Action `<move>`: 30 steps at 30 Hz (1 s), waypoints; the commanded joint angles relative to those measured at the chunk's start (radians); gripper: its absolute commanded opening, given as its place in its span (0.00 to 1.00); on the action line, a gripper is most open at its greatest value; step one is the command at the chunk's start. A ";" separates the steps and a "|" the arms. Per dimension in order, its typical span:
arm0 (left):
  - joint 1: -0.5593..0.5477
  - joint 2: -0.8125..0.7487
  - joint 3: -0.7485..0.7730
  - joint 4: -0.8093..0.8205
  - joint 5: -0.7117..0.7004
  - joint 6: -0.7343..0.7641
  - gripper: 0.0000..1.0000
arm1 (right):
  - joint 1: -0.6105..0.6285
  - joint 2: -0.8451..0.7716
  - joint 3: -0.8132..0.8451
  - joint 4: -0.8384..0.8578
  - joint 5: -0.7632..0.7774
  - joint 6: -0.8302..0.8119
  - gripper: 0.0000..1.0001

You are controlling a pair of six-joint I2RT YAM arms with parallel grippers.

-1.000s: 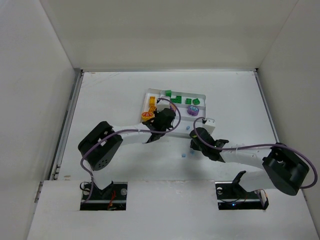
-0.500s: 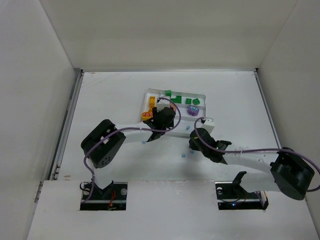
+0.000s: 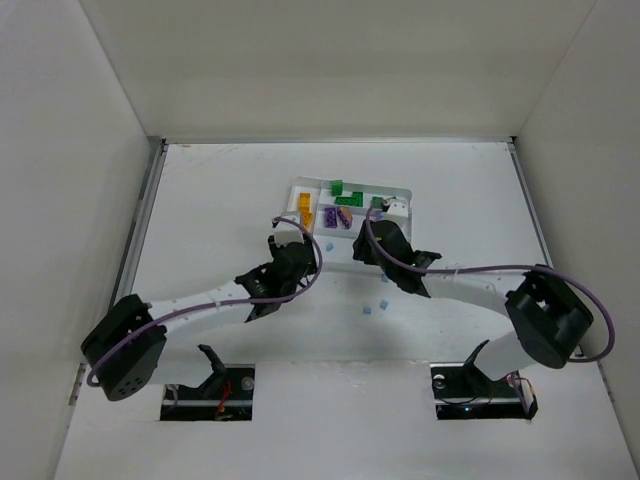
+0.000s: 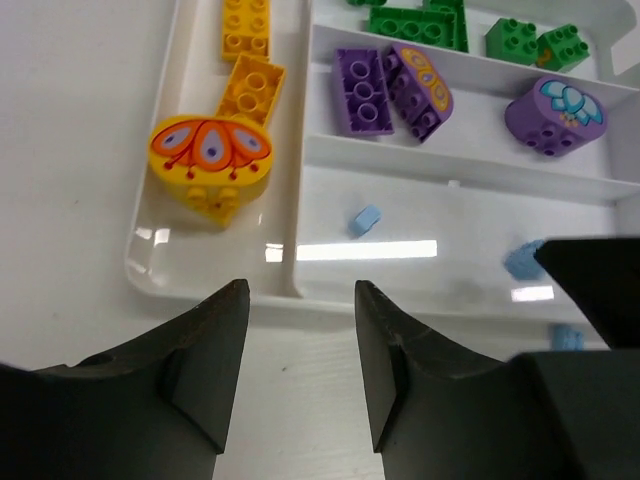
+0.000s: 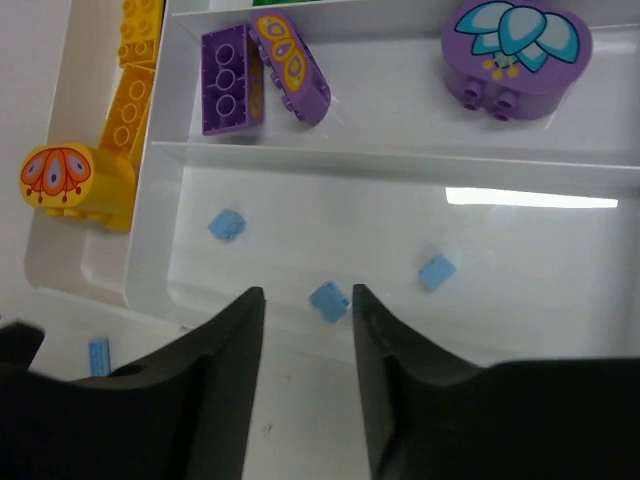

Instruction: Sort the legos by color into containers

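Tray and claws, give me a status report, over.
Left claw open, empty. Right claw open, empty, at tray near edge. Three small blue bricks in near compartment; stray blue bricks on table. Nothing blocking.

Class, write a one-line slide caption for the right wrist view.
Right gripper open above light blue legos in the white tray.

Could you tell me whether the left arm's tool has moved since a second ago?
Yes. In the top view the left tool has drawn back down and left off the white tray, and now sits just short of its near rim.
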 commanded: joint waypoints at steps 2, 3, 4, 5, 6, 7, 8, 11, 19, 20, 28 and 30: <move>-0.014 -0.115 -0.088 -0.134 -0.093 -0.084 0.43 | -0.003 0.020 0.042 0.108 -0.009 -0.040 0.51; -0.015 -0.129 -0.105 -0.158 -0.096 -0.104 0.43 | -0.003 0.005 0.032 0.108 -0.004 -0.042 0.51; -0.017 -0.137 -0.119 -0.177 -0.096 -0.123 0.43 | 0.000 -0.013 0.016 0.103 0.004 -0.043 0.50; -0.017 -0.140 -0.130 -0.189 -0.096 -0.137 0.42 | 0.004 -0.036 -0.007 0.099 0.014 -0.043 0.48; -0.017 -0.137 -0.139 -0.195 -0.096 -0.150 0.41 | 0.013 -0.068 -0.043 0.096 0.030 -0.036 0.44; -0.018 -0.128 -0.147 -0.197 -0.094 -0.158 0.41 | 0.021 -0.089 -0.068 0.093 0.040 -0.031 0.41; -0.018 -0.114 -0.151 -0.192 -0.093 -0.164 0.40 | 0.033 -0.122 -0.109 0.085 0.056 -0.019 0.38; -0.020 -0.059 -0.147 -0.174 -0.090 -0.173 0.40 | 0.062 -0.197 -0.186 0.028 0.093 0.047 0.33; -0.007 0.058 -0.131 -0.106 -0.088 -0.158 0.40 | 0.079 -0.248 -0.268 -0.173 0.148 0.191 0.42; -0.006 0.068 -0.130 -0.106 -0.090 -0.157 0.39 | 0.079 -0.242 -0.272 -0.173 0.146 0.197 0.43; -0.004 0.130 -0.119 -0.095 -0.094 -0.154 0.37 | 0.070 -0.150 -0.245 -0.131 0.139 0.191 0.48; -0.004 0.139 -0.118 -0.091 -0.094 -0.154 0.35 | 0.067 -0.133 -0.242 -0.127 0.140 0.190 0.48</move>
